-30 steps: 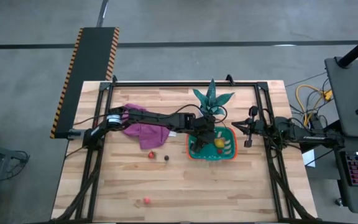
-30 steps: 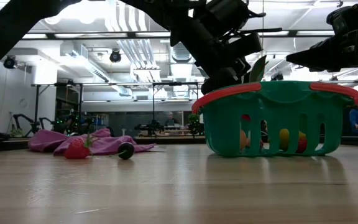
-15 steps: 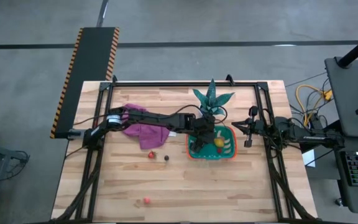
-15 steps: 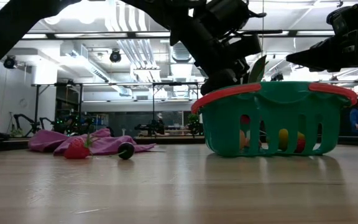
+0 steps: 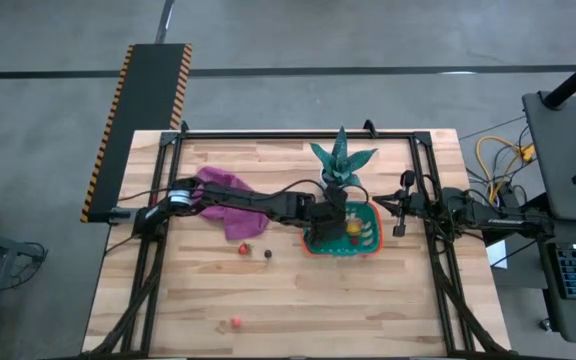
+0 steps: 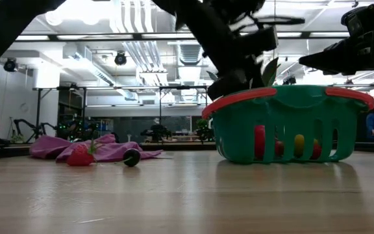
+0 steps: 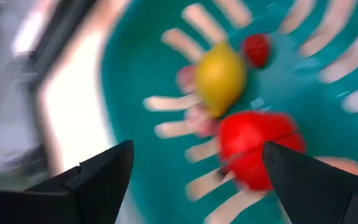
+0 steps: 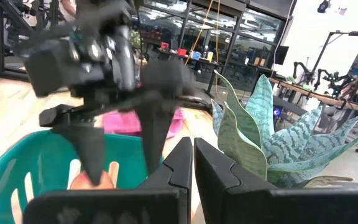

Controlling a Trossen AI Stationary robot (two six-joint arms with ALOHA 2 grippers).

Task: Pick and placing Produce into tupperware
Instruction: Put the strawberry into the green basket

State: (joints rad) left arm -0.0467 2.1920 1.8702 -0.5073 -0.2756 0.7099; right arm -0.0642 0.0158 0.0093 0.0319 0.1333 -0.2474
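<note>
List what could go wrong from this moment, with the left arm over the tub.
1. The open left pincer hangs inside the teal tub; pulling out sideways could catch its red rim and drag it.
2. The spiky plant stands right beside the tub, so a wide swing might topple it.
3. The strawberry lies against the purple cloth; grasping it may snag fabric.
</note>
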